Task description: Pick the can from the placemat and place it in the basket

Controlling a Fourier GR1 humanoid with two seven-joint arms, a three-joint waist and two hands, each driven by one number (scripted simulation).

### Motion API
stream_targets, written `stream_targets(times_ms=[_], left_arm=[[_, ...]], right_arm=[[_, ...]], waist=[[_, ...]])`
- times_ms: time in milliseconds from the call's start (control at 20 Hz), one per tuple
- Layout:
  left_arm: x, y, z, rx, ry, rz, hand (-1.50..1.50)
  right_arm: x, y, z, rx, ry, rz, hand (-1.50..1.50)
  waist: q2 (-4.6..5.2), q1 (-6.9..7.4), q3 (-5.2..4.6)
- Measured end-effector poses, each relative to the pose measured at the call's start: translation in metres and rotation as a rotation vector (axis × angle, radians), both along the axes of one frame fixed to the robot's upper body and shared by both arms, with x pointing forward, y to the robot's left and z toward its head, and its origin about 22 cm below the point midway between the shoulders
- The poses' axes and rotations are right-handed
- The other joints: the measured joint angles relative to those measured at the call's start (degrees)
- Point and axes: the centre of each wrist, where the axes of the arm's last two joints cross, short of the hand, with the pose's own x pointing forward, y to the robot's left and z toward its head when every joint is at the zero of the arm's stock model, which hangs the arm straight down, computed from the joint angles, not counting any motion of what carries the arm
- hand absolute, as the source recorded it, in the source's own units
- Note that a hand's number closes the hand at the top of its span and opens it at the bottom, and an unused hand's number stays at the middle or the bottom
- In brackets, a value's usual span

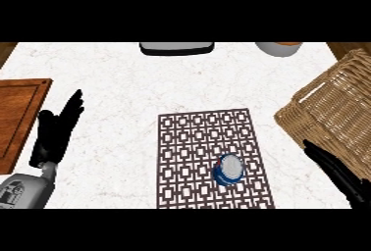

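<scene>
Two hands frame the work area on a pale marbled counter [116,83], seen steeply from above. The can [229,169], blue-sided with a light top, stands upright on the patterned placemat [206,137], toward the mat's lower right part and well inside its border. The wicker basket [326,115] sits to the right of the mat, its near rim close to the mat's right edge and its body running out of view. The right hand [334,171] enters from the lower right with fingers straight and together, holding nothing; it lies between the can and the basket's front wall, apart from the can and seemingly just beside or over the wicker. The left hand [58,128] rests open at the left, fingers extended and empty, near a wooden cutting board [18,117]. A dark appliance [177,47] and a pale bowl [279,48] stand at the far edge, clear of the working path. The step in hand appears to be the reach toward the can, with the grasp not yet made. To do it well, the right hand should probably swing leftward away from the wicker, spread thumb from fingers, and approach the can from its right side so the fingers can curl round the body rather than press on the lid. An upright can may tip if nudged at the top, so contact low on the side seems prudent. The lift must then clear the basket's rim before any release.
</scene>
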Motion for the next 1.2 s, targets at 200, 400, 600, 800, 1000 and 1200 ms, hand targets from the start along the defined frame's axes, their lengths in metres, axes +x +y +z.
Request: stream_targets(times_ms=[200,400,600,800,1000,1200], left_arm=[[0.003,-0.003,0.001,-0.007,0.0,-0.014,0.0],[0.009,-0.002,0.001,-0.011,0.0,-0.023,0.0],[0.005,-0.006,0.0,-0.014,0.007,-0.034,0.0],[0.012,-0.011,-0.004,-0.013,0.003,-0.043,0.0],[0.006,-0.014,-0.003,-0.013,0.003,-0.043,0.0],[0.003,-0.016,-0.003,-0.01,-0.002,-0.05,0.0]], right_arm=[[-0.021,0.007,0.042,-0.074,0.124,0.06,-1.5],[-0.031,0.013,0.07,-0.092,0.198,0.058,-1.5],[-0.034,0.016,0.072,-0.062,0.245,0.022,-1.5],[-0.032,0.017,0.075,-0.024,0.229,-0.021,-1.5],[-0.029,0.018,0.068,0.007,0.222,-0.059,-1.5],[-0.022,0.029,0.055,-0.006,0.207,-0.077,-1.5]], waist=[[0.2,0.94,0.18],[0.37,1.84,0.32],[0.4,2.4,0.43],[0.47,2.5,0.47],[0.44,2.73,0.51],[0.46,2.98,0.51]])
